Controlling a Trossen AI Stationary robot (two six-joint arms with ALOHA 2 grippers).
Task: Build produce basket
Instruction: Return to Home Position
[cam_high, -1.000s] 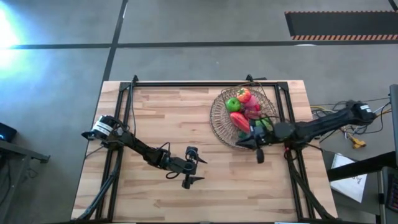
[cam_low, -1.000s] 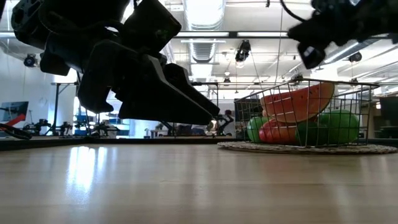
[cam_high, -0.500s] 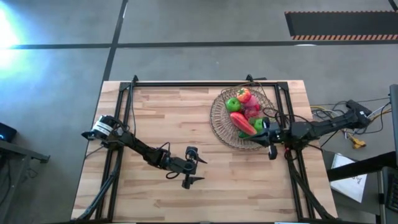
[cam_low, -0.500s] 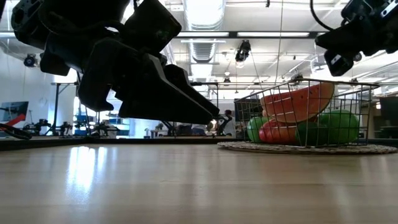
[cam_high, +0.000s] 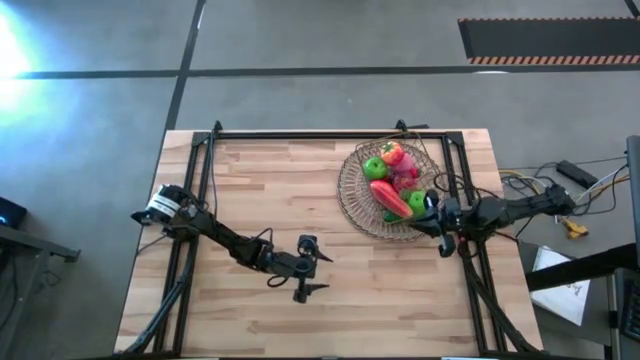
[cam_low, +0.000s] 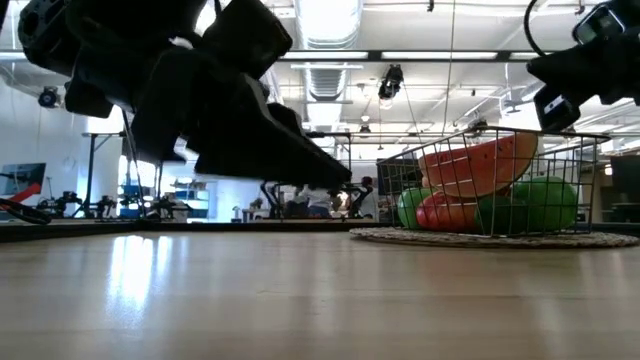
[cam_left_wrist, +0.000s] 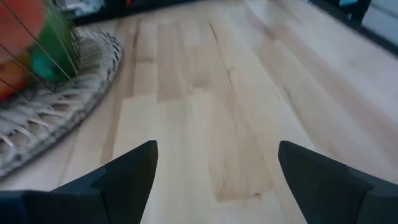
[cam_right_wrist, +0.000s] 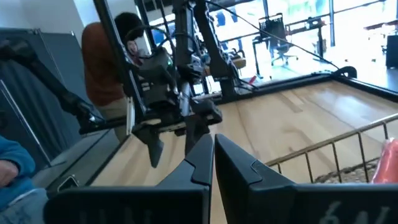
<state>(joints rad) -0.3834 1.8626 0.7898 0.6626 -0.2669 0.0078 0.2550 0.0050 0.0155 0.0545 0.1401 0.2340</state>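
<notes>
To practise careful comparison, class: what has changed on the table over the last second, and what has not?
The right tool, shut, drew back rightward from the basket rim. The left tool, open, and the produce in the basket stayed put.

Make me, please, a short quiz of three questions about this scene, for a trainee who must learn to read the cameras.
1. True or false: the left tool is shut.
2. Fill in: the right tool, beside the rim of the basket, has its fingers ____.
3. Where is the watermelon slice? A: in the basket. B: in the left tool. C: in the right tool.

Key: 1 false, its fingers stand wide apart with nothing between them. 2 shut. 3 A.
</notes>
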